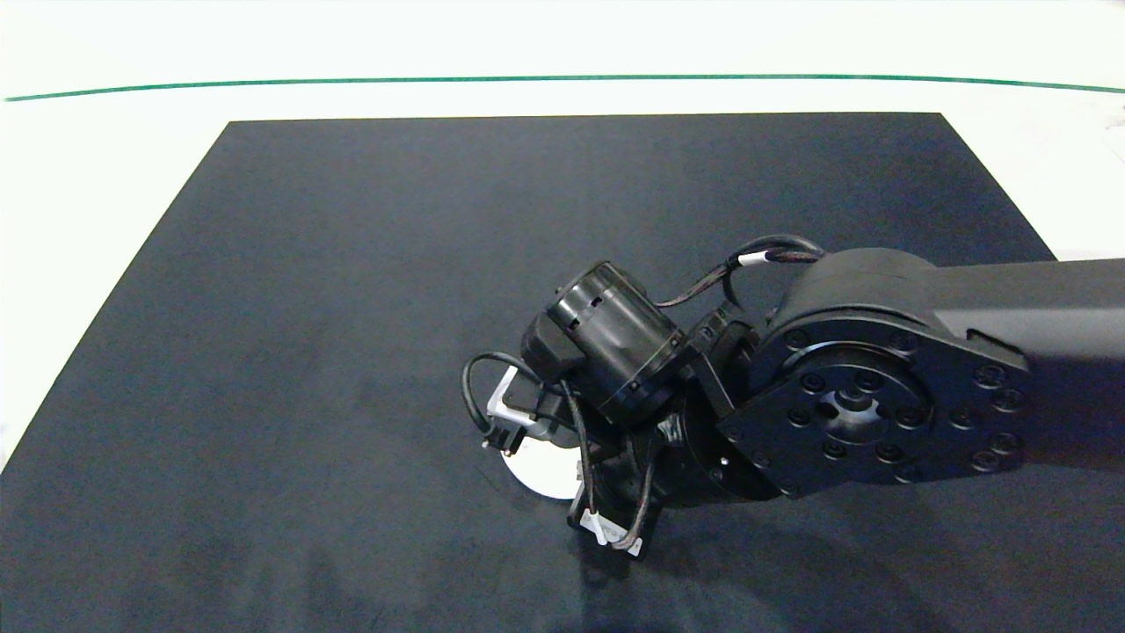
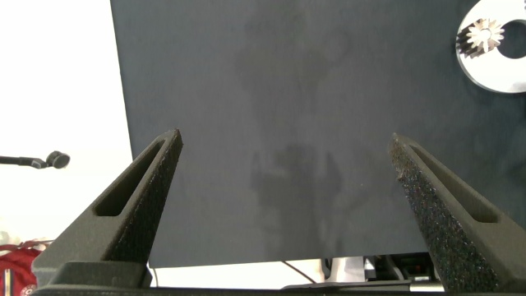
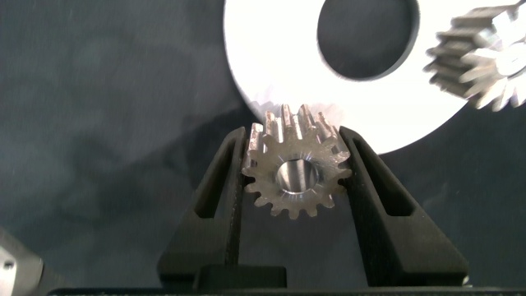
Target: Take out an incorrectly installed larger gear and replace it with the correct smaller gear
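Silver gear (image 3: 294, 173) clamped in right gripper (image 3: 294, 164), bore facing wrist camera.

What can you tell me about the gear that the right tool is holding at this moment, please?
The gear is silver metal, with short blunt teeth around a smooth face and a round centre bore. It sits clamped between the right tool's two dark fingers, one pressing on each side, its bored face turned toward the wrist camera. It hangs at the edge of the white ring-shaped plate on the dark mat; whether it touches the plate cannot be told. The head view hides it behind the arm.
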### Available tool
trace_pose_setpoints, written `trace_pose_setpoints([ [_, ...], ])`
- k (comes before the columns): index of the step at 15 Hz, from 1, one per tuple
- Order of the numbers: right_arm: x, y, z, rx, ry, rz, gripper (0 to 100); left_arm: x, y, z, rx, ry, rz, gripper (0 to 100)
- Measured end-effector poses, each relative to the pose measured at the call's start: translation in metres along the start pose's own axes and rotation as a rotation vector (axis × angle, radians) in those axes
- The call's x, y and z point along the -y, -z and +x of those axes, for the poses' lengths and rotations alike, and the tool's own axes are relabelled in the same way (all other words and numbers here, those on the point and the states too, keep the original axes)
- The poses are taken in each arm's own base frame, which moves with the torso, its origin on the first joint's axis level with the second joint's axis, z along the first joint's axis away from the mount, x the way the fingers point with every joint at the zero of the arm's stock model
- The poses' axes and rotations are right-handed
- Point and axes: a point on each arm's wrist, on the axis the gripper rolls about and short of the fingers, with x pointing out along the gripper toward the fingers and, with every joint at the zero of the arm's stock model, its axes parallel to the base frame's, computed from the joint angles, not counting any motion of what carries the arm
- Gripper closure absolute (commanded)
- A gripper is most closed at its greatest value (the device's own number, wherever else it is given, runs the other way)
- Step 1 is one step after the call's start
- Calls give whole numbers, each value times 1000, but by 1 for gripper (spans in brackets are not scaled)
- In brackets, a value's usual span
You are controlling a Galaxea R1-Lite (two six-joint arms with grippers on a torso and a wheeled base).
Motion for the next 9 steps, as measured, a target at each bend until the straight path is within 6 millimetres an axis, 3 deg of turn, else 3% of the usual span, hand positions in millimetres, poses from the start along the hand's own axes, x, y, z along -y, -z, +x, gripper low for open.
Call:
trace_pose_setpoints([
  [9, 3, 3, 9, 0, 10, 16, 69, 0, 0, 0, 1, 2, 2, 0],
])
